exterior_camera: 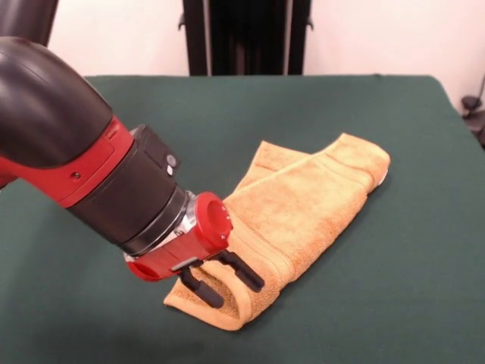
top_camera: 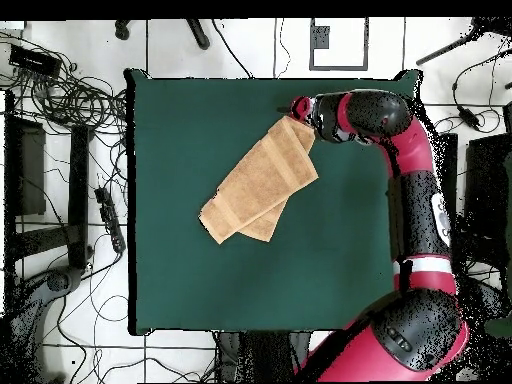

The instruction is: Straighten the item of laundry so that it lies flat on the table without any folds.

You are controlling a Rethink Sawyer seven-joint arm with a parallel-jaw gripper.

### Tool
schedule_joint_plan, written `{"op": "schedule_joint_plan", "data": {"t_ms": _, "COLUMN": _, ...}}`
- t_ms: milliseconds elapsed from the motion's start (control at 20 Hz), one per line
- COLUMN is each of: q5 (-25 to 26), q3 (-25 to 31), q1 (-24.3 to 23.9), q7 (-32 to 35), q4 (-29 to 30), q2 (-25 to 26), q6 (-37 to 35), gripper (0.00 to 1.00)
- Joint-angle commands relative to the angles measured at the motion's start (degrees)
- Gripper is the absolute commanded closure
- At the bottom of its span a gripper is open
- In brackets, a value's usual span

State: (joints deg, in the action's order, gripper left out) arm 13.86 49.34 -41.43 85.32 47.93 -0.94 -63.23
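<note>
Towel [exterior_camera: 303, 208] lies folded over on itself, on a diagonal across the bench [exterior_camera: 424, 258], with bare green open on every side. Fingers [exterior_camera: 224, 279] spread apart at the towel's near corner, straddling its hemmed edge, nothing clamped.

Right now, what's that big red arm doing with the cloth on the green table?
A red and black robot arm is working on an orange-tan towel lying on the green table. Its end effector is down at one end of the towel, with its two black fingers spread open just above the hemmed edge, not clamped on it. The towel is not flat yet: it lies folded over on itself in a long strip, with a second layer showing beneath the top one.
</note>
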Motion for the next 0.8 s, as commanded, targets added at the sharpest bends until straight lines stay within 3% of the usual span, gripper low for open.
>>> {"op": "schedule_joint_plan", "data": {"t_ms": 50, "q5": 2.9, "q3": -1.81, "q1": 0.62, "q7": -17.07, "q4": 4.23, "q2": -2.16, "q6": -5.44, "gripper": 0.0}}
{"op": "schedule_joint_plan", "data": {"t_ms": 400, "q5": 5.51, "q3": -1.45, "q1": -2.51, "q7": -16.95, "q4": 11.76, "q2": -2.82, "q6": 0.59, "gripper": 0.0}}
{"op": "schedule_joint_plan", "data": {"t_ms": 800, "q5": 7.66, "q3": -0.39, "q1": -3.89, "q7": -13.94, "q4": 15.39, "q2": -3.15, "q6": 3.18, "gripper": 0.0}}
